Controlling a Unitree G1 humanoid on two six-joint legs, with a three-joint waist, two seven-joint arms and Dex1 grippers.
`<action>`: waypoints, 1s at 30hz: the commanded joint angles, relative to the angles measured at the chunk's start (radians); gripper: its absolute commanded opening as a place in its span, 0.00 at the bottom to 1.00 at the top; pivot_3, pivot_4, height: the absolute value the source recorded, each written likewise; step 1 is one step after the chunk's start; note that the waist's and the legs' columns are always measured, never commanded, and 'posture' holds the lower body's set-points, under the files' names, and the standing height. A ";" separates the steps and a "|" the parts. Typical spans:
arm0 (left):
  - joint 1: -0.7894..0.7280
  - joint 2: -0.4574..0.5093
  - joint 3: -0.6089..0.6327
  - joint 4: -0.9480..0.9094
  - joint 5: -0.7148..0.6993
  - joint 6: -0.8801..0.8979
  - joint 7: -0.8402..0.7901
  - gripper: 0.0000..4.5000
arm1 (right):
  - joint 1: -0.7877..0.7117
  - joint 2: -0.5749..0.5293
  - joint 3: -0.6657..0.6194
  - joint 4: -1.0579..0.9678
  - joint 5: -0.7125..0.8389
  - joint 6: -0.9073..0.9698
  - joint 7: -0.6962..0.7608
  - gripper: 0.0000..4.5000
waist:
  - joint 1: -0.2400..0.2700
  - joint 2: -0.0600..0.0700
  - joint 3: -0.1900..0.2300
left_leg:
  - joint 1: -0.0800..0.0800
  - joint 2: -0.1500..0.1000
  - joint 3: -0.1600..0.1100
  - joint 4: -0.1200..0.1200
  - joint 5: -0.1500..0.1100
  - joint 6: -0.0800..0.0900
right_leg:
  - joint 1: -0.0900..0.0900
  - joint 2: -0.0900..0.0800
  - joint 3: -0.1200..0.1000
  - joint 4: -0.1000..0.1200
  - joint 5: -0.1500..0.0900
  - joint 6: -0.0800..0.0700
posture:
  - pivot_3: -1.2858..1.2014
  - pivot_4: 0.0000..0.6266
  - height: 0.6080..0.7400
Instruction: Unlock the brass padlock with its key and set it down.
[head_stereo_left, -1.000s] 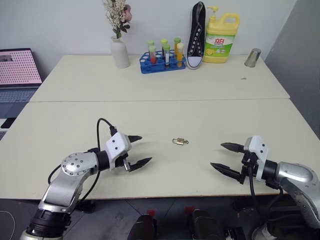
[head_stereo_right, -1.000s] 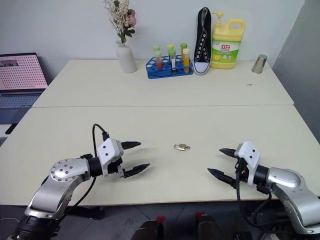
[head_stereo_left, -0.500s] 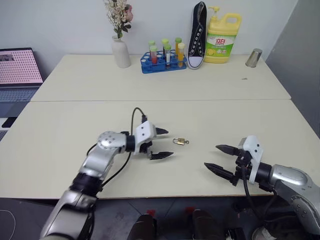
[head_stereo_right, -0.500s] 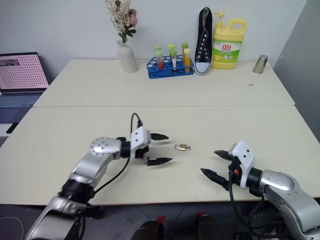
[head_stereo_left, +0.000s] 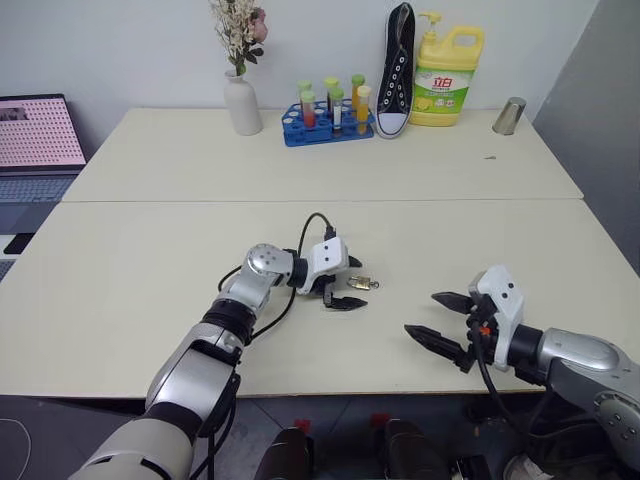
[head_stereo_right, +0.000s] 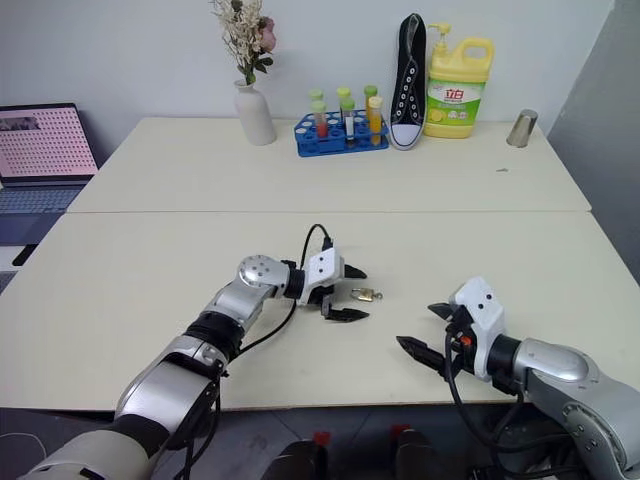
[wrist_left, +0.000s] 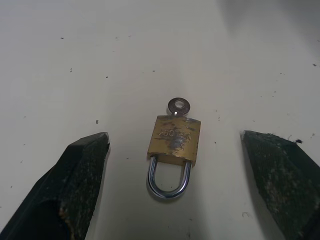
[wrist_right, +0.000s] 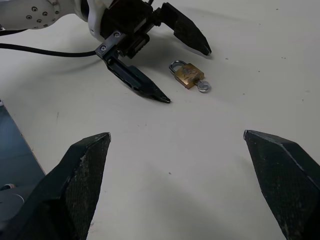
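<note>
brass padlock (wrist_left: 173, 141) flat on table | L pincer (head_stereo_left: 350, 285) spread, straddling it | R pincer (head_stereo_left: 440, 320) spread, apart

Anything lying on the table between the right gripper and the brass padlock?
No. Bare tabletop separates the right gripper from the brass padlock with its key, clearest in the right wrist view.

Bare table (head_stereo_left: 150, 270) rings padlock (wrist_left: 174, 141) (clutter far back).

- Setting: lab or test room, plain white wall.
- Two cream tables (head_stereo_left: 150, 250) pushed together.
- Top centre: blue test-tube rack (head_stereo_left: 325, 125), vase (head_stereo_left: 241, 103), detergent jug (head_stereo_left: 443, 80), sneaker (head_stereo_left: 394, 70).
- Upper left: laptop (head_stereo_left: 35, 150).
</note>
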 joint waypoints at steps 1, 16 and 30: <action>-0.005 0.006 -0.018 0.039 0.048 0.023 -0.013 0.81 | -0.002 0.001 -0.034 -0.042 0.034 0.001 -0.012 1.00 | 0.000 0.000 0.000 | 0.000 0.000 0.000 0.000 0.000 0.000 | 0.000 0.000 0.000 0.000 0.000 0.000 | 0.52 0.24 1.00; 0.095 0.012 -0.037 -0.076 0.092 -0.032 0.056 0.21 | 0.012 -0.025 -0.008 -0.053 0.026 -0.058 0.035 1.00 | 0.000 -0.002 -0.004 | 0.002 0.000 -0.001 0.001 0.000 0.000 | 0.002 0.000 0.000 0.000 0.000 0.002 | 0.52 0.24 1.00; 0.372 0.226 0.164 -0.483 0.136 -0.732 0.362 0.21 | -0.130 -0.005 0.138 0.071 -0.011 -0.135 0.145 1.00 | 0.016 -0.002 -0.003 | 0.000 0.009 -0.007 0.000 0.000 0.000 | 0.001 0.000 -0.001 -0.004 0.001 0.001 | 0.52 0.24 1.00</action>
